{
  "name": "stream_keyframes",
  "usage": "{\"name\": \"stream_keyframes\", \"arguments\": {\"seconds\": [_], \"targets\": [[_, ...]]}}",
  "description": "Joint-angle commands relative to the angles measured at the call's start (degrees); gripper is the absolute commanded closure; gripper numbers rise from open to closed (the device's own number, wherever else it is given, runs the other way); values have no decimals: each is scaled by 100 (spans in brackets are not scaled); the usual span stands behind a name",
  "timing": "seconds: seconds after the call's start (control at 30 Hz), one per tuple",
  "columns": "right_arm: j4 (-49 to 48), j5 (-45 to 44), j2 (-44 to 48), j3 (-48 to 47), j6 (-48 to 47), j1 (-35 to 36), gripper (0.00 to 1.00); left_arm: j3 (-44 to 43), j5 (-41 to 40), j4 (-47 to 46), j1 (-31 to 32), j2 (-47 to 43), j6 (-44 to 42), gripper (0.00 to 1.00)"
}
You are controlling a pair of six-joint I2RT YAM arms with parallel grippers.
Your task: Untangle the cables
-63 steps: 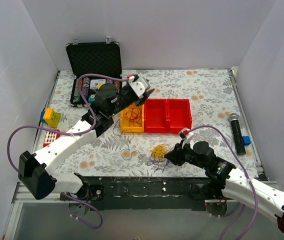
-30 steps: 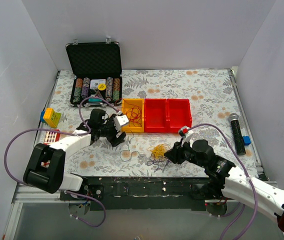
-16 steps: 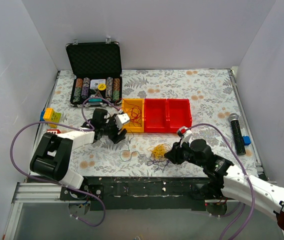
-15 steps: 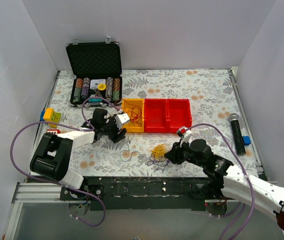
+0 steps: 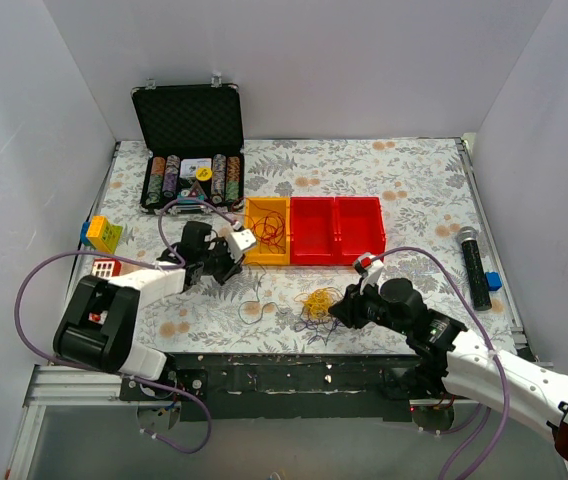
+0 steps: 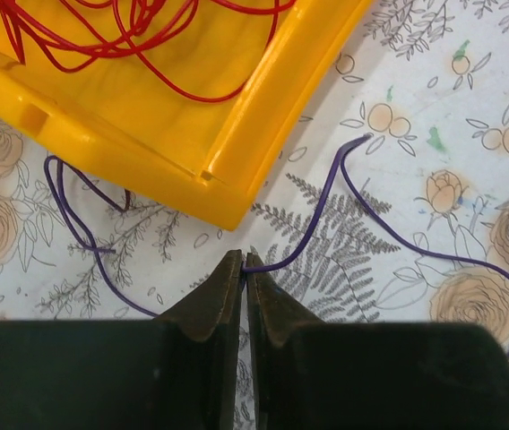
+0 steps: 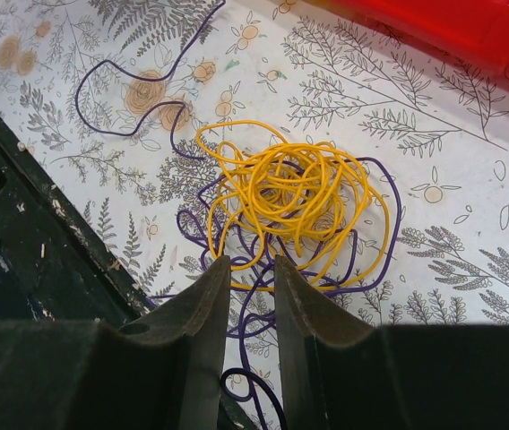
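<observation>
Firmly closed, the left gripper [image 6: 244, 262] pinches a thin purple wire [image 6: 313, 219] beside the yellow plastic bin [image 6: 237, 116] holding red wires [image 6: 187, 92]. The right gripper [image 7: 252, 264], jaws slightly apart, straddles the yellow-and-purple wire tangle [image 7: 290, 193] on the floral tablecloth [image 7: 434, 152].

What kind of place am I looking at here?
Probably a robotics test booth: plain white walls box in a table, two robot arms bolted at its edge, tangled cables as practice props.

Cables, part-sorted.
Yellow coil [image 7: 286, 193] lay knotted with purple wire [image 6: 319, 208] at table's 6 o'clock; red strands [image 6: 138, 31] sat in yellow bin [image 6: 263, 116], coil's 11 o'clock.
</observation>
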State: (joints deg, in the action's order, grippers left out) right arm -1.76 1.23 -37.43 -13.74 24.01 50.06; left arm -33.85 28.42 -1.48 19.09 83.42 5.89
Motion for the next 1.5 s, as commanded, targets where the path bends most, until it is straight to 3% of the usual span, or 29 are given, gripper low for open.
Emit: {"name": "stream_keyframes", "arguments": {"seconds": [0.0, 0.17, 0.33, 0.5, 0.8, 1.07, 1.47], "targets": [[-246, -9, 87, -252, -46, 30, 66, 194, -179, 278, -28, -624, 52, 98], [-228, 8, 148, -217, -37, 21, 67, -51, -49, 648, -28, -1405, 543, 100], [-228, -1, 210, -130, -19, 21, 68, -1130, 759, 1026, -2, -2057, 1632, 100], [-263, -9, 201, -129, -2, 21, 69, -2475, 1305, 1027, 129, -1865, 2512, 100], [-264, -44, 245, -129, 51, 21, 69, -4349, 1323, 201, 411, -881, 3533, 100], [-193, -79, 315, -120, 77, 21, 70, -4631, 973, -291, 973, -195, 3497, 100], [-114, -264, 456, 20, 165, 30, 71, -4666, 954, -643, 1149, 464, 3296, 100]]}}
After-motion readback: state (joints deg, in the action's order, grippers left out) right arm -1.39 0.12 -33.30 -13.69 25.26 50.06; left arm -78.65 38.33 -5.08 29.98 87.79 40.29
